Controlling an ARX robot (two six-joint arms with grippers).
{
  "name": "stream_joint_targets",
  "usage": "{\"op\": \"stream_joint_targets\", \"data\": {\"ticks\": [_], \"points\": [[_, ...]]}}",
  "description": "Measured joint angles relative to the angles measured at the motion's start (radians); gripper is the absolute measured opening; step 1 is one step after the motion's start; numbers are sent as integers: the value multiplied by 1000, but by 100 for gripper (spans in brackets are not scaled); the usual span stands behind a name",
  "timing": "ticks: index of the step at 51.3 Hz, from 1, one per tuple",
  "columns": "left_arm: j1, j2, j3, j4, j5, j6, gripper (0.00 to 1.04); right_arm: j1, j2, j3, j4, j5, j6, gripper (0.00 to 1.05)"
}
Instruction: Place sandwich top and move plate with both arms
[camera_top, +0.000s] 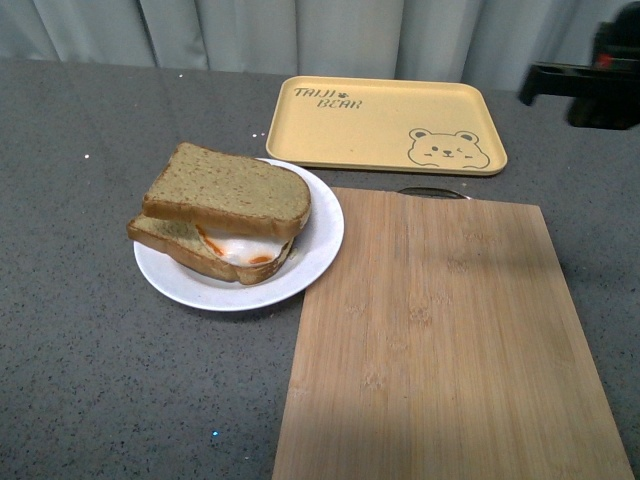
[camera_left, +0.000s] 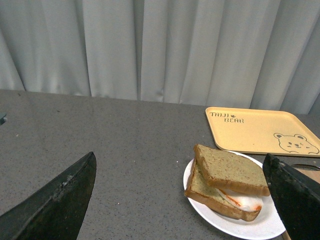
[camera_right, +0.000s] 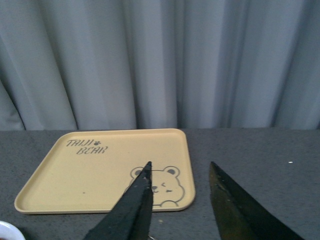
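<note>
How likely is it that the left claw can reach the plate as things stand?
Probably yes: the left claw is open and looks toward the plate, with only grey table between them. The plate's near rim is uncovered.

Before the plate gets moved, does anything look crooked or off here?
The sandwich top sits askew on the lower slice, shifted toward the tray, so the egg shows at the front. Nothing looks spilled.
</note>
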Motion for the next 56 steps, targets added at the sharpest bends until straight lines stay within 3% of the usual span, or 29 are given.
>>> {"op": "stream_joint_targets", "data": {"ticks": [9, 27, 32, 38, 46, 56], "points": [[0, 0, 0, 0, 2, 0, 98, -68, -143, -153, -19, -69, -39, 0], [0, 0, 0, 0, 2, 0, 98, -187, -532, -357, -208, -190, -44, 1], [0, 0, 0, 0, 2, 0, 98, -203, -612, -380, -264, -208, -44, 1], [0, 0, 0, 0, 2, 0, 98, -224, -777, -385, -435, -226, -44, 1], [0, 0, 0, 0, 2, 0, 98, -288, -918, -404, -536, -309, -44, 1], [0, 0, 0, 0, 2, 0, 98, -318, -1063, -429, -659, -318, -44, 1]]}}
